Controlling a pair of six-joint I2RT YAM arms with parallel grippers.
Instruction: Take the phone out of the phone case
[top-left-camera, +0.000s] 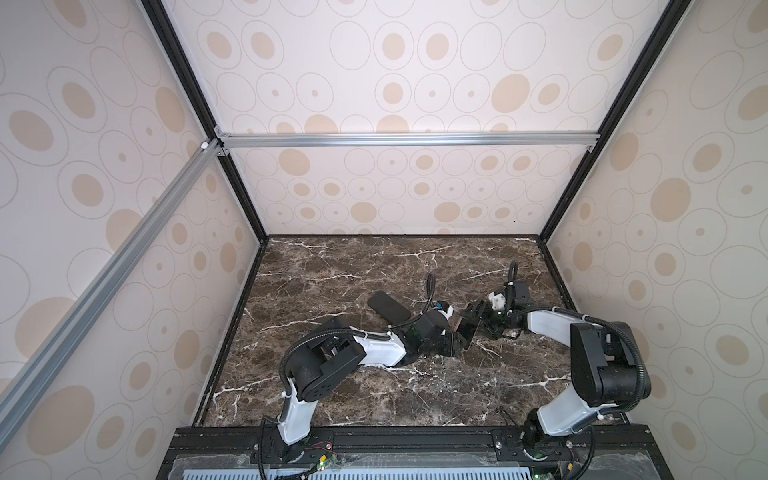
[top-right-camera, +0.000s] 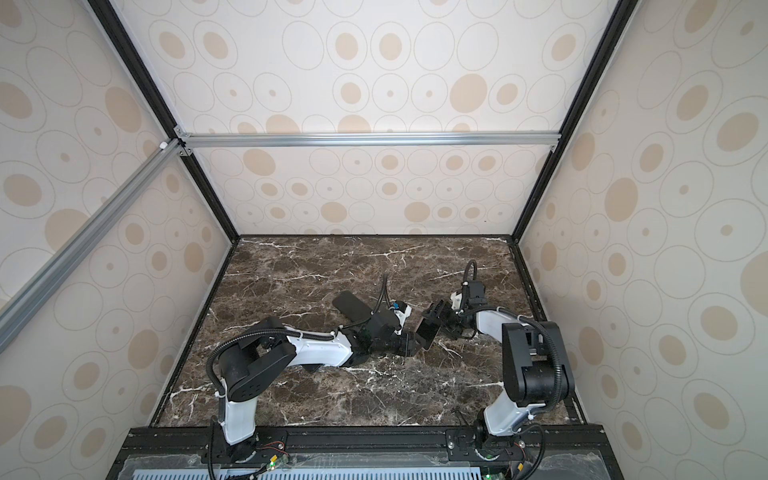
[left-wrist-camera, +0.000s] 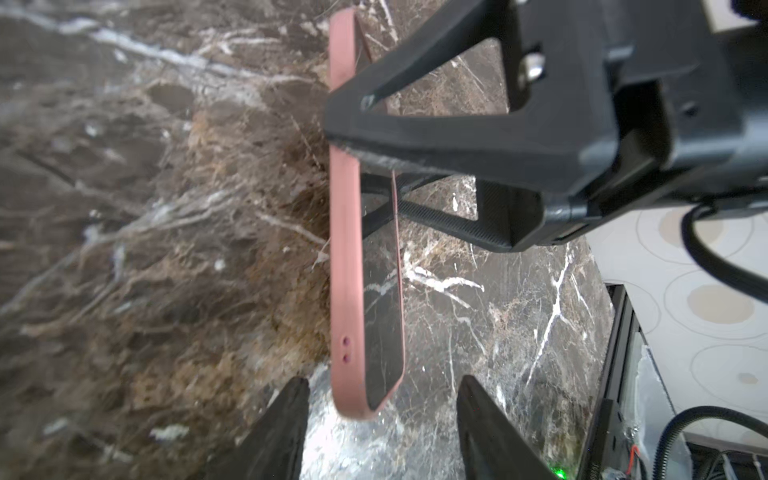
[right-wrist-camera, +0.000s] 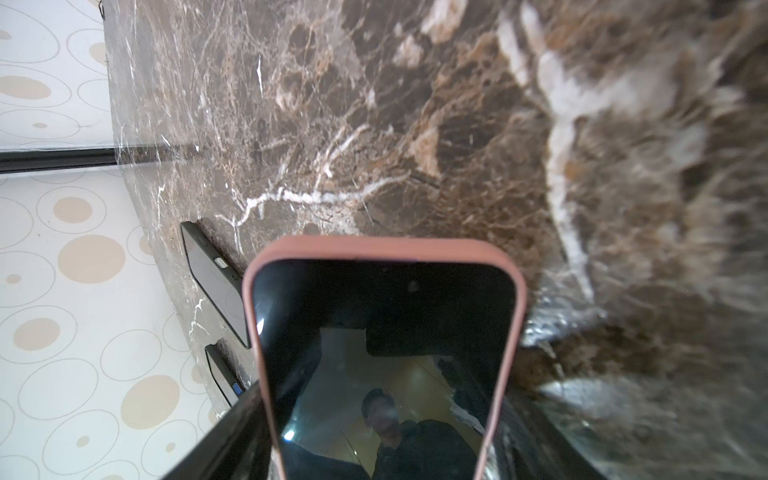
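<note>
The phone (right-wrist-camera: 382, 316) has a dark glossy screen and sits in a pink phone case (right-wrist-camera: 384, 247). It is held on edge just above the marble, mid-table in both top views (top-left-camera: 467, 332) (top-right-camera: 428, 330). My right gripper (right-wrist-camera: 382, 415) is shut on the cased phone, one finger on each side (left-wrist-camera: 436, 141). My left gripper (left-wrist-camera: 384, 382) stands open around the phone's free end. Both its fingertips (left-wrist-camera: 297, 399) are apart from the pink rim, with marble showing in the gaps. The two grippers face each other (top-left-camera: 455, 343) (top-left-camera: 478, 322).
A black phone-shaped slab (top-left-camera: 388, 311) (top-right-camera: 353, 309) (right-wrist-camera: 216, 282) lies flat on the marble table (top-left-camera: 353, 266) behind my left arm. Patterned walls with black frame posts close the table in on three sides. A black rail (top-left-camera: 395, 440) runs along the front edge.
</note>
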